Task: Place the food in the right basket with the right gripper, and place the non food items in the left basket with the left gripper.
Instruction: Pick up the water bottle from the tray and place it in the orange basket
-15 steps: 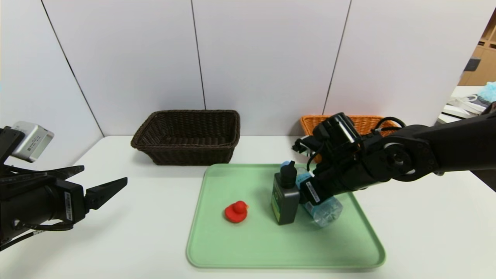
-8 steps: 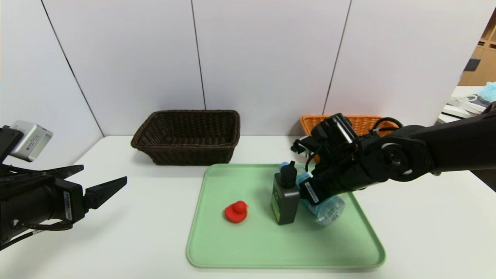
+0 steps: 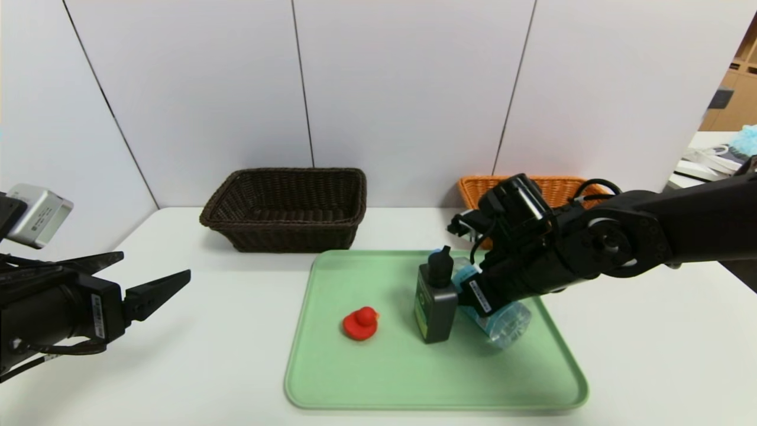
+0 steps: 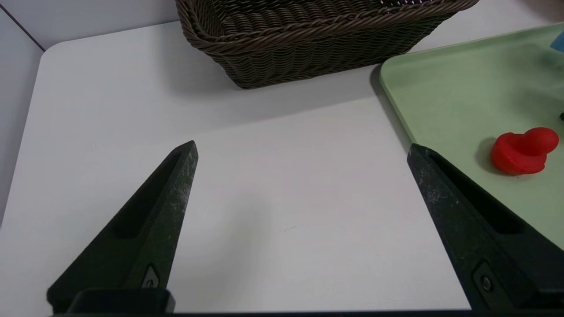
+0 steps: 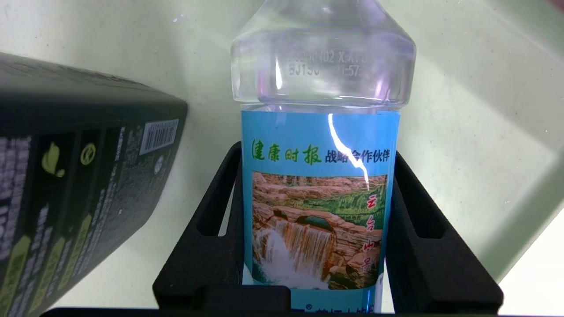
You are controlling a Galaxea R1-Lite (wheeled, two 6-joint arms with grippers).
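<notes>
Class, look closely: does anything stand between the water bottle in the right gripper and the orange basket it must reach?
Nothing visible does. The right gripper clamps the water bottle on the green tray; the orange basket lies just behind, and the black bottle stands on the other side.

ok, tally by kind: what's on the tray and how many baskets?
Bottles on the tray: 2, dark bottle, water bottle in the right gripper
Toy ducks: 1, red duck
Baskets: 2, brown basket, orange basket
Total: 5
</notes>
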